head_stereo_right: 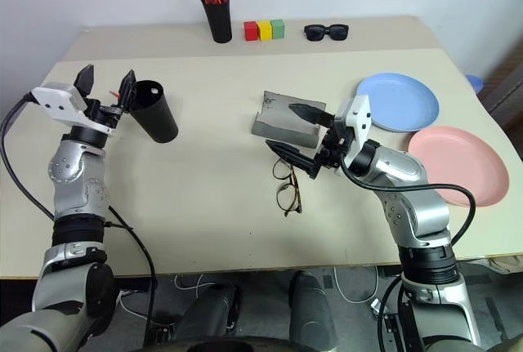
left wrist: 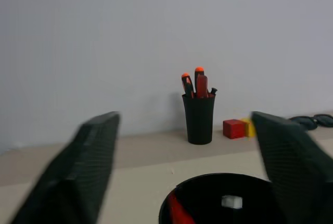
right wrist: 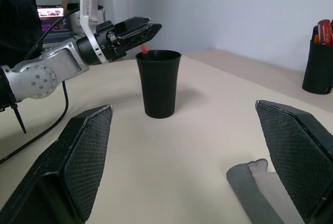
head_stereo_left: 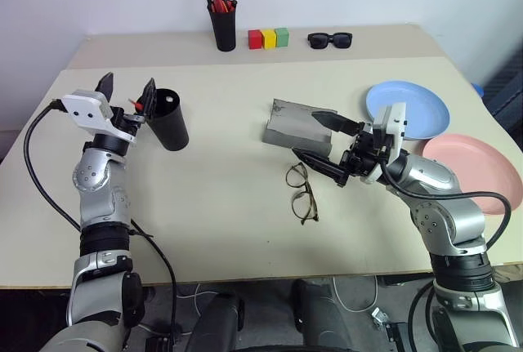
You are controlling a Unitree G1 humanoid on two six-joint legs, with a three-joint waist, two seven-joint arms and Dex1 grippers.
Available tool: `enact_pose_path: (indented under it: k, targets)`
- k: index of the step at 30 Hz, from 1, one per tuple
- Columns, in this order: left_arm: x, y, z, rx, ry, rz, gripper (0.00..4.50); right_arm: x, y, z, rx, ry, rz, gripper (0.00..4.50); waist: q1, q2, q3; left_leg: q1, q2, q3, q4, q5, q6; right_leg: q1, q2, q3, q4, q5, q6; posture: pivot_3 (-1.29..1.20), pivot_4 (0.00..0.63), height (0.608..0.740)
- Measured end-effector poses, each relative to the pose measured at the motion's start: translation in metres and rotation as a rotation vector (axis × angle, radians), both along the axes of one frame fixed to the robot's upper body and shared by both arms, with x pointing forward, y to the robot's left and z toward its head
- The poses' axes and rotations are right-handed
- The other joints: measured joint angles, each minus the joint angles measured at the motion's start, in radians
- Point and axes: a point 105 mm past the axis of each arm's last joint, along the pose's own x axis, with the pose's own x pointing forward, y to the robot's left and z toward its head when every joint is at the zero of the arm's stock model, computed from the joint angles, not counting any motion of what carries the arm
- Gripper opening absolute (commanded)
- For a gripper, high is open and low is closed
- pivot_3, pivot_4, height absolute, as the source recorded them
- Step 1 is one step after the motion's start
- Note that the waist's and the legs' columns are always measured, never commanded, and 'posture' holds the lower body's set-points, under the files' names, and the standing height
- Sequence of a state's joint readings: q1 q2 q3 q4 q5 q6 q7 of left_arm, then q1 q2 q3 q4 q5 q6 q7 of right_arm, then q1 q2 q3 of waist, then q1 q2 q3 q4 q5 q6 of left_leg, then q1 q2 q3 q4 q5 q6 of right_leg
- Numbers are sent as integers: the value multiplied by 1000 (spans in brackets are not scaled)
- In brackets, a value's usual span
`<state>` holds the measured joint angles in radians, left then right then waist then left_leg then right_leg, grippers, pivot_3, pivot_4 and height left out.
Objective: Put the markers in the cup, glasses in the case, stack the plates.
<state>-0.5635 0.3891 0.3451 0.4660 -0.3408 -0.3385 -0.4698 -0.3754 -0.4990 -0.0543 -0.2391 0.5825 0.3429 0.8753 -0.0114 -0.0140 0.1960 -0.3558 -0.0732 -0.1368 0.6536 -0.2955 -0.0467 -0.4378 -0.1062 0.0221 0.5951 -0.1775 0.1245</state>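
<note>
The black cup [head_stereo_left: 169, 120] stands at the left of the table. My left gripper [head_stereo_left: 128, 82] is open just above and beside its rim, holding nothing. A red marker [left wrist: 177, 211] leans inside the cup, with its tip [right wrist: 144, 49] poking above the rim. A small pale piece [left wrist: 231, 201] also lies inside; what it belongs to is unclear. The grey case [head_stereo_left: 296, 126] lies mid-table with the wire-framed glasses [head_stereo_left: 302, 193] in front of it. My right gripper [head_stereo_left: 302, 132] hovers open over the case's near end. The blue plate [head_stereo_left: 413, 107] and pink plate [head_stereo_left: 478, 168] lie side by side at the right.
A narrower black pen holder [head_stereo_left: 223, 25] with orange-capped markers stands at the back. Beside it are red, yellow and green blocks [head_stereo_left: 269, 38] and black sunglasses [head_stereo_left: 330, 39]. The table's front edge [head_stereo_left: 245, 274] runs close below my arms.
</note>
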Motion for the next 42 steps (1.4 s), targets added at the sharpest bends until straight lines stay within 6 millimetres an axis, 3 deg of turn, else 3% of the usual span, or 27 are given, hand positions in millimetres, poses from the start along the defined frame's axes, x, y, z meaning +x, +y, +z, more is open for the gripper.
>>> enact_pose_path:
  k: [3, 7, 13, 17, 25, 28, 31, 36, 39, 42]
  targets:
    - [-2, -7, 5, 15, -16, -45, 4472, 0, 0, 0, 0, 0, 0, 4500, 0, 0, 0, 0, 0, 0, 0, 0, 0, 0, 0, 0, 0, 0, 0, 0, 150, 740]
    - [-6, -36, 23, 79, -45, -184, 4472, 1, -1, -1, -13, -3, -4, 4500, 1, 0, 0, 0, 0, 0, 0, 0, 0, 0, 0, 0, 0, 0, 0, 0, 150, 740]
    - [-9, -76, 37, 156, -30, -374, 4472, 19, -23, -12, -75, 3, -99, 4500, -1, 0, 0, 0, 0, 0, 0, 0, 0, 0, 0, 0, 0, 0, 0, 0, 150, 740]
    - [-10, -104, 27, 201, 14, -478, 4472, 23, -27, -8, -79, -30, -130, 4500, -3, 0, 0, 0, 1, 0, 0, 0, 0, 0, 1, 0, 0, 0, 0, 0, 150, 740]
    - [-12, -126, 11, 218, 96, -565, 4472, 30, -23, -12, -83, -39, -206, 4500, -1, 0, 0, 0, 1, 0, 0, 0, 0, 0, 1, 1, 0, 0, 0, 0, 150, 740]
    - [3, -139, -3, 292, 191, -573, 4472, 32, -24, -12, -85, -42, -211, 4500, 5, 0, 0, 0, 0, 0, 1, 0, 0, 1, 2, 0, 0, 0, 0, 0, 150, 740]
    - [28, -167, -18, 353, 325, -614, 4472, 33, -21, -9, -82, -58, -204, 4500, 8, 0, 0, 0, 0, -1, 3, 0, 0, 3, 2, 0, -2, 1, 1, 0, 150, 740]
    - [33, -224, -33, 444, 423, -811, 4472, 33, -19, -9, -79, -60, -200, 4500, -5, 0, 0, 0, 0, 0, 3, -2, 4, 3, 2, 0, -3, 1, 1, 0, 150, 740]
    - [30, -241, -49, 485, 494, -901, 4472, 32, -22, -13, -81, -48, -213, 4500, -10, 0, 0, 0, 1, 0, 3, -3, 5, 3, 2, 0, -2, 1, 1, 0, 150, 740]
    - [30, -245, -59, 491, 579, -962, 4472, 31, -24, -16, -79, -40, -225, 4500, -8, 0, 0, 0, 1, 0, 4, -3, 5, 2, 3, 0, -2, 1, 1, 0, 150, 740]
